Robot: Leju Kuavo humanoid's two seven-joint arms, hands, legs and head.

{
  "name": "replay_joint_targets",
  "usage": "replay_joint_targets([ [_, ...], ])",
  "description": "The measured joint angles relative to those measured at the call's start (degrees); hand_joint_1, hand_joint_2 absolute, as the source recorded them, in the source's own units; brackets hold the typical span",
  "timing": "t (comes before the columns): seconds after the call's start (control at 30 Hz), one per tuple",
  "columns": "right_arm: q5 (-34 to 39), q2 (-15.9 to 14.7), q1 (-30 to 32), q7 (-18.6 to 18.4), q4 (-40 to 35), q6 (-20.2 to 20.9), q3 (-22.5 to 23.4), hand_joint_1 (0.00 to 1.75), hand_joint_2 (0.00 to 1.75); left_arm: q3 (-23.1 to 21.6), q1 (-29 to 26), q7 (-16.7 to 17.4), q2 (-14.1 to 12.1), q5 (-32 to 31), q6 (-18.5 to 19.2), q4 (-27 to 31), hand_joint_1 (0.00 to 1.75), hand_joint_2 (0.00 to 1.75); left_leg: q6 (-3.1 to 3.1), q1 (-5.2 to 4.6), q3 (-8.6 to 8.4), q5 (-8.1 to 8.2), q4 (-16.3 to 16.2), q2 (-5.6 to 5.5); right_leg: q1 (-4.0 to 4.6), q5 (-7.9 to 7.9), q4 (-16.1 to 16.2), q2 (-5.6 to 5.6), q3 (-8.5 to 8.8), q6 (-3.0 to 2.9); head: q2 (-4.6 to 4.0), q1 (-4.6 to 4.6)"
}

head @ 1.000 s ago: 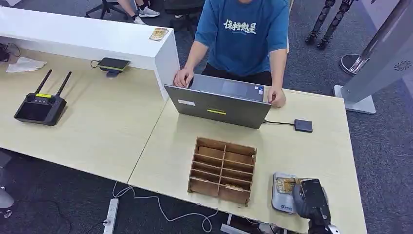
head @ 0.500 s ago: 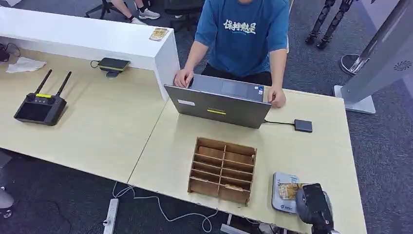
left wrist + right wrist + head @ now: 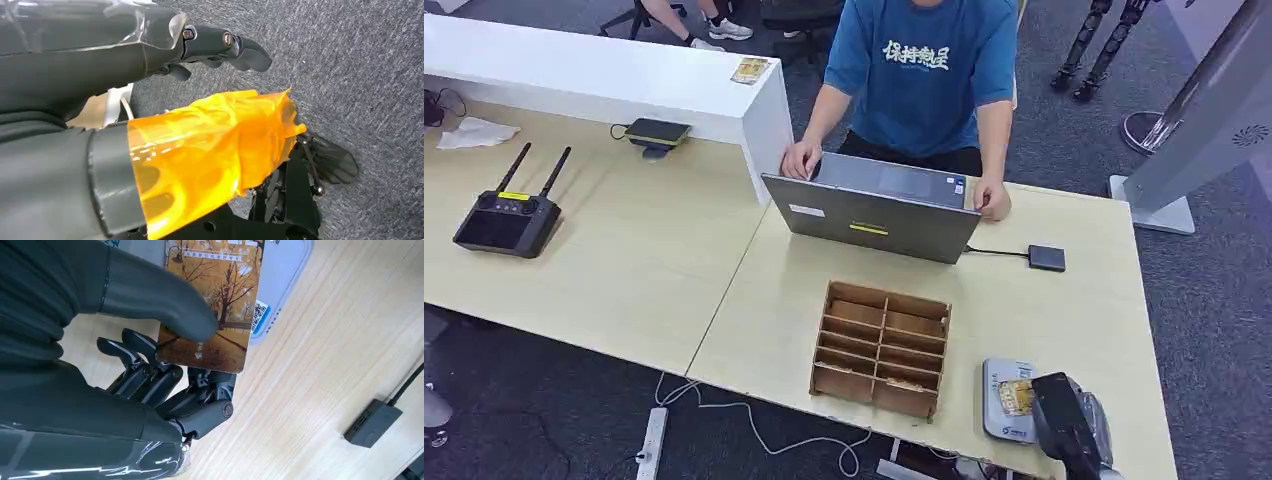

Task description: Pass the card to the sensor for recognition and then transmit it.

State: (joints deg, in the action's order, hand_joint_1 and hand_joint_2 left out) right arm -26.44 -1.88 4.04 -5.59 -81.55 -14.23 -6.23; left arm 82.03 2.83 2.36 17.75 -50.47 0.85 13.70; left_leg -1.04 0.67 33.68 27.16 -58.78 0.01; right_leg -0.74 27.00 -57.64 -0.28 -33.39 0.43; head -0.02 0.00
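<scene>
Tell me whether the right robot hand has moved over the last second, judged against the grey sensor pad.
Yes. The right robot hand has slid back toward the table's near edge; the card it holds now lies lower over the grey sensor pad.

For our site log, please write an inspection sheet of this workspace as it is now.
Surface: wooden table, bare around the sensor.
Job's things: card held over the grey sensor.
Clutter: wooden organizer, laptop, remote controller.
Hands: right hand pinches the card; left hand hangs over carpet, holding nothing.
Cables: black box wired to the laptop; power strip on the floor.
Surroundings: person at the laptop.
</scene>
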Motion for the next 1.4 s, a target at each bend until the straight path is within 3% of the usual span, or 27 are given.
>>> replay_joint_targets([
  [0.23,-3.91,-0.33,-0.97,-1.77,0.35,0.13,-1.20,1.75,1.75,0.00,0.00,0.24,0.00,0.00,0.28,0.00,0.00,0.00,0.00,0.00,-0.01,0.00,0.00,0.00,0.00,0.00,0.00,0.01,0.01,0.00,0.00,0.00],
  [0.4,-10.70,-0.90,-3.02,-5.49,1.27,2.34,-3.46,1.75,1.75,0.00,0.00,0.55,0.00,0.00,0.39,0.02,0.00,0.00,0.00,0.00,-0.05,0.00,0.00,0.03,0.00,0.00,0.00,0.03,0.03,0.00,0.00,0.00],
  [0.8,-15.48,-1.57,-5.01,-7.20,2.47,1.49,-6.38,1.75,1.75,0.00,0.00,0.98,0.00,0.00,0.59,0.02,0.00,0.00,0.00,0.00,-0.09,0.00,0.00,0.02,0.00,0.00,0.00,0.02,0.08,0.00,0.00,0.00],
  [1.03,-20.97,-1.46,-5.20,-3.43,0.17,-6.32,-6.64,1.75,1.75,0.00,0.01,1.03,0.11,-0.09,0.46,0.22,0.00,0.00,0.00,0.00,-0.08,0.00,0.00,0.02,0.00,-0.01,0.00,0.02,0.08,0.00,0.00,0.00],
  [1.4,-20.29,-1.07,-8.55,1.29,-4.98,-10.71,-6.40,1.75,1.75,0.00,0.01,0.50,0.11,-1.01,0.33,0.22,0.00,0.00,0.00,0.00,-0.07,-0.01,0.00,0.02,0.00,-0.01,0.00,0.02,0.06,0.00,0.00,0.00],
])
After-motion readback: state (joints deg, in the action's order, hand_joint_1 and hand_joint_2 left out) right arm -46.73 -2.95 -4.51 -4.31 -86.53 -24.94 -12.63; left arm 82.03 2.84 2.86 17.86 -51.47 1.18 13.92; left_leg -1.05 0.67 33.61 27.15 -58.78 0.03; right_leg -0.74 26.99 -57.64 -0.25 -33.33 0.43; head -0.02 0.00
